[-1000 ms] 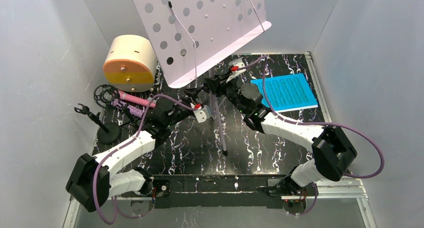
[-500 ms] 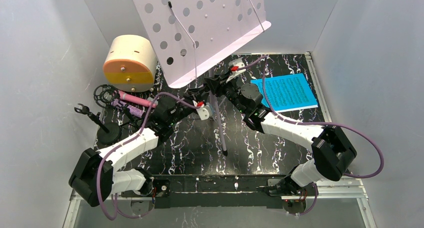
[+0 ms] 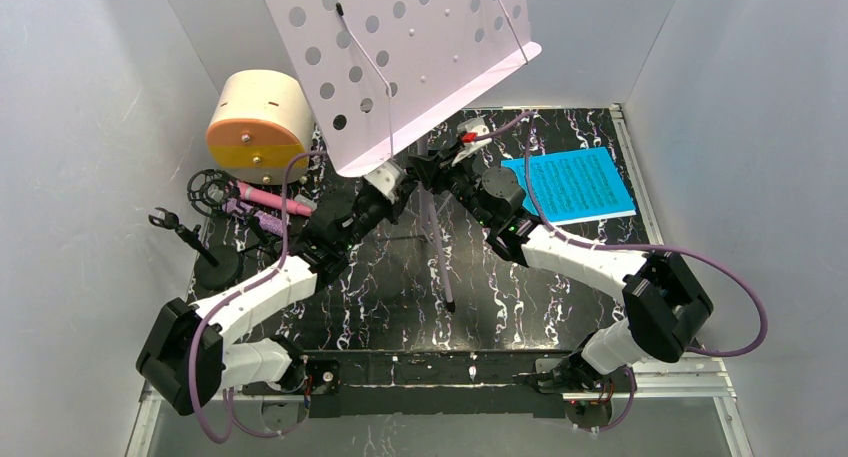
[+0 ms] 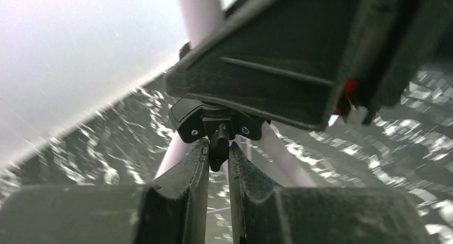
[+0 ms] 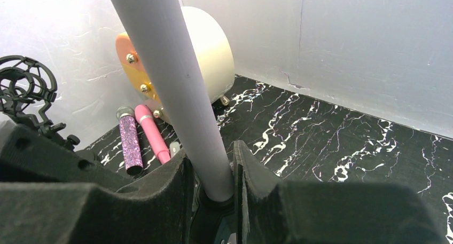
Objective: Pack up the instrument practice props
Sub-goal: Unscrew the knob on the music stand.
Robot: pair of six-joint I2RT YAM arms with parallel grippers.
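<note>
The lilac perforated music stand (image 3: 400, 57) stands at the back, its legs (image 3: 440, 247) spread on the black marbled table. My right gripper (image 5: 211, 158) is shut on the stand's lilac pole (image 5: 176, 94) just above the hub. My left gripper (image 4: 218, 148) is shut on a small black knob (image 4: 218, 140) under the stand's black hub (image 4: 187, 124); it sits beside the right gripper (image 3: 432, 172). At the left lie the pink microphone (image 3: 270, 197) and the purple mic (image 3: 250, 215) by the black ring mount (image 3: 207, 189). The blue sheet music (image 3: 575, 184) lies at the right.
A cream and orange drum (image 3: 260, 125) rests on its side at the back left. A small black round-based stand (image 3: 200, 252) is near the left wall. White walls close in the table on three sides.
My left gripper has turned at the stand's hub and closed on the black knob. The right gripper and the stand have not moved.
</note>
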